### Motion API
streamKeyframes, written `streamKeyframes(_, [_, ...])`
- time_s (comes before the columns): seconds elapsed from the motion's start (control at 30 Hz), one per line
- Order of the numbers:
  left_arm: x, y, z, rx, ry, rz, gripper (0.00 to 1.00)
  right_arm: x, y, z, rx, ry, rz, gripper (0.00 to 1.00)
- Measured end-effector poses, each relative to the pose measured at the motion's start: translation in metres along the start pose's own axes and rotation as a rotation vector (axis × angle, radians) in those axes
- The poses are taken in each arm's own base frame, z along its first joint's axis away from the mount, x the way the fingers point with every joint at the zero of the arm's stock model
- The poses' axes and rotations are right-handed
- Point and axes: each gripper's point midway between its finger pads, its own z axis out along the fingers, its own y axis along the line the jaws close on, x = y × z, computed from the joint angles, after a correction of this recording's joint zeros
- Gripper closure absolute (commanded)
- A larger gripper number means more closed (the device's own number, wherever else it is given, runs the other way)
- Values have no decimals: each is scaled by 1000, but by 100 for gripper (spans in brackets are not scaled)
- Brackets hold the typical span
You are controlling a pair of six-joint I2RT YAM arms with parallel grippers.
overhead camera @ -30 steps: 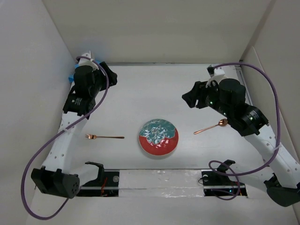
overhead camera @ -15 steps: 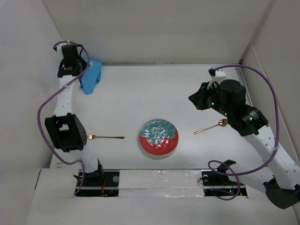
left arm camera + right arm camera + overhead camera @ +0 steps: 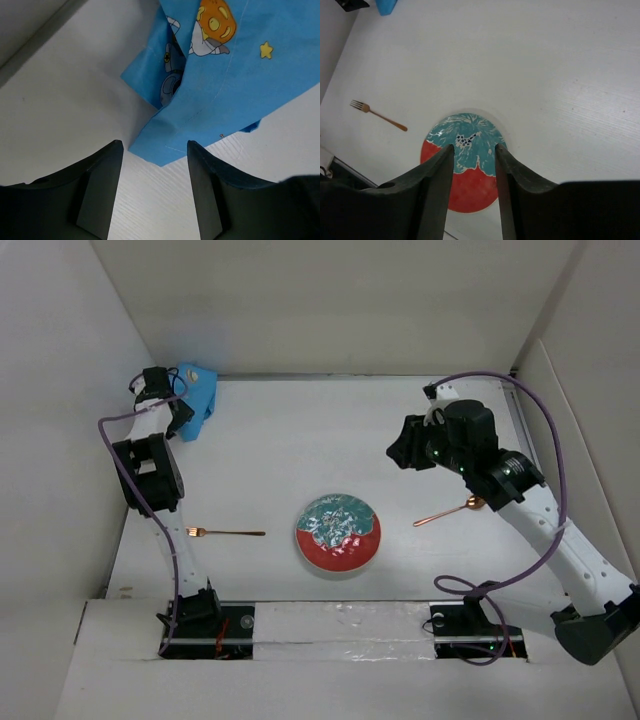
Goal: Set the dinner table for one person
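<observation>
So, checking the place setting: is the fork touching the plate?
Apart. The top view shows a strip of bare dinner table between the fork handle's tip and the plate rim.

The blue cloth (image 3: 260, 85) before the left claw (image 3: 154, 145) shows orange cartoon figures, a yellow star; the plate (image 3: 338, 532) seems teal-and-red.

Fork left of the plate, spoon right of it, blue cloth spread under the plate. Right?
One thing is off: the blue cloth is not under the plate. It lies bunched in the far left corner, as the top external view shows. The fork left of the plate and the spoon right of it are correct.
</observation>
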Motion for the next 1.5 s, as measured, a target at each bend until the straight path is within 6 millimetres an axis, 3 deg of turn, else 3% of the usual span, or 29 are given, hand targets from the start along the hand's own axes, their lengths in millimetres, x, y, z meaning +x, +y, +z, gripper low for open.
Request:
streamKeyframes(0.17, [15, 0, 20, 1, 44, 15, 55, 7, -1, 12, 0, 37, 4, 51])
streamKeyframes(0.23, [17, -1, 27, 4, 52, 20, 66, 9, 1, 13, -3, 43, 5, 51])
streamKeyframes(0.27, [18, -1, 29, 5, 54, 23, 79, 9, 1, 14, -5, 44, 4, 51])
streamKeyframes(0.4, [23, -2, 37, 15, 65, 31, 100, 7, 7, 18, -18, 41, 1, 51])
streamKeyframes(0.6, [32, -8, 32, 55, 77, 38, 100, 5, 11, 27, -31, 38, -1, 51])
streamKeyframes(0.67, [39, -12, 20, 78, 96, 43, 100, 4, 12, 31, -37, 39, -2, 51])
streamKeyframes(0.77, [41, -40, -11, 169, 102, 51, 100, 4, 14, 37, -46, 40, -3, 51])
streamKeyframes(0.83, [35, -73, -45, 270, 77, 66, 100, 2, 16, 41, -53, 40, -6, 54])
streamKeyframes(0.93, [21, -138, -111, 458, 24, 106, 100, -6, 23, 48, -77, 30, -17, 75])
streamKeyframes(0.97, [16, -165, -140, 537, -3, 122, 100, -9, 25, 49, -83, 23, -21, 93])
streamKeyframes(1.0, [10, -190, -172, 620, -30, 136, 100, -13, 28, 50, -91, 13, -27, 99])
streamKeyframes(1.13, [-3, -263, -319, 975, -122, 169, 100, -31, 36, 49, -110, -32, -31, 100])
streamKeyframes(1.23, [-20, -274, -418, 1189, -190, 157, 100, -42, 40, 47, -125, -64, -36, 66])
streamKeyframes(1.27, [-33, -271, -444, 1237, -228, 143, 100, -44, 42, 48, -130, -70, -37, 44])
streamKeyframes(1.3, [-47, -265, -466, 1272, -270, 126, 100, -45, 43, 49, -136, -72, -37, 36])
streamKeyframes(1.4, [-83, -243, -503, 1327, -370, 61, 100, -41, 45, 60, -149, -54, -43, 21])
streamKeyframes(1.5, [-105, -234, -512, 1357, -416, 0, 100, -29, 42, 77, -136, -14, -42, 10])
